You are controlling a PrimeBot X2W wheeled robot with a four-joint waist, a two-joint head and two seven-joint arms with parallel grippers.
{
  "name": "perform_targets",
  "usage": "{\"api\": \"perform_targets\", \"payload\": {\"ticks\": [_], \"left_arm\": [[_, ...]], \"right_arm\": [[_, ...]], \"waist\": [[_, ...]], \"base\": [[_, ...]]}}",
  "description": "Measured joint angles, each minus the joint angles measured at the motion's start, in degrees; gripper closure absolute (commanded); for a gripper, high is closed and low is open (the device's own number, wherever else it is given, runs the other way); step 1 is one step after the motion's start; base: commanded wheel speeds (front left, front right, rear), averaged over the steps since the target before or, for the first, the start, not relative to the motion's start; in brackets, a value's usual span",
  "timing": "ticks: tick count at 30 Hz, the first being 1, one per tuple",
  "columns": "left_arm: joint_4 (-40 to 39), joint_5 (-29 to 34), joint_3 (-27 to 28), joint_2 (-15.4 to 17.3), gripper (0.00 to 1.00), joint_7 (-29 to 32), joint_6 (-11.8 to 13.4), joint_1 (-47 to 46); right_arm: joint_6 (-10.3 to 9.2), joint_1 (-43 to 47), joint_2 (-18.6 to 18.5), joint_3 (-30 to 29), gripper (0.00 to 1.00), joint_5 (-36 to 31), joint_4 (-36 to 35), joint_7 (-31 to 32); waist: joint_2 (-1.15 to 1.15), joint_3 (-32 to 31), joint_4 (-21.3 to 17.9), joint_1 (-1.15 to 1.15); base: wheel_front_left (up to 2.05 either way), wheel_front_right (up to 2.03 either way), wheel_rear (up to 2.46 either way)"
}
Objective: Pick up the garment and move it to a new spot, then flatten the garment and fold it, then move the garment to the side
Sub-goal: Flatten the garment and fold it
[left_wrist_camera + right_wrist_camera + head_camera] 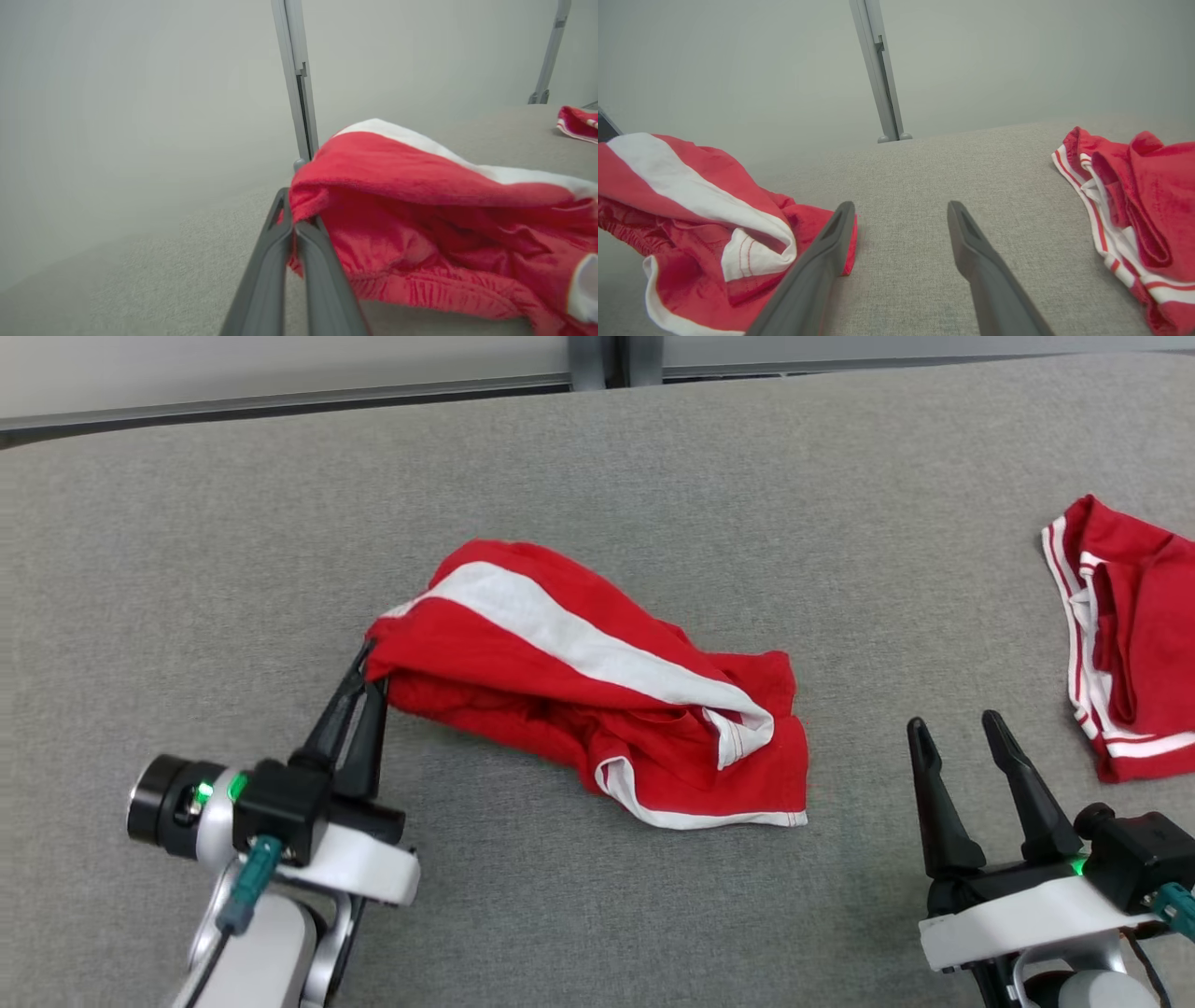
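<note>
A crumpled red garment [597,700] with a broad white stripe and white hems lies in the middle of the grey table. My left gripper [369,663] is shut on the garment's left edge, which is lifted a little off the cloth surface. In the left wrist view the two fingers [299,233] press together with red fabric [420,205] pinched at their tips. My right gripper [952,726] stands open at the lower right, just right of the garment's hem, with nothing between its fingers. In the right wrist view the garment [691,219] lies left of the spread fingers [840,233].
A second red garment [1125,644] with white trim lies at the table's right edge, and it appears in the right wrist view [1139,205] too. The grey table [653,467] has bare cloth at the back and left. A grey post [611,359] stands behind the far edge.
</note>
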Motion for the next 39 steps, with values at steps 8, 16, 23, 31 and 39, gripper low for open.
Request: {"api": "perform_targets", "payload": {"ticks": [8,16,23,31,39], "left_arm": [[-1.65,3.68,-6.23,-0.31,1.00,0.31,1.01,9.99],[9.47,4.48,-12.15,-3.76,1.00,0.46,-2.42,9.75],[10.94,0.41,-9.02,-6.13,0.00,0.08,-2.63,8.69],[5.52,-2.38,-2.13,-4.81,0.00,-0.01,-1.03,11.21],[1.24,-5.22,4.64,-3.77,0.00,0.00,-1.15,14.64]], "right_arm": [[0.00,0.20,0.09,-1.36,0.00,-0.41,-1.72,1.46],[0.00,0.05,0.02,-1.64,0.00,-0.23,-2.36,2.48],[0.00,0.35,0.04,-2.44,0.00,-0.07,-2.52,2.53],[0.00,1.96,0.09,-3.36,0.00,0.01,-2.63,2.96],[0.00,3.78,0.00,-3.79,0.00,0.36,-3.28,3.69]], "waist": [[0.00,-0.44,3.48,0.00],[0.00,0.21,4.29,0.00],[0.00,-0.68,4.63,0.00],[0.00,-3.80,5.58,0.00],[0.00,-7.61,6.21,0.00]], "base": [[0.00,0.00,0.00],[0.00,0.00,0.00],[0.00,0.00,0.00],[0.00,0.00,0.00],[0.00,0.00,0.00]]}}
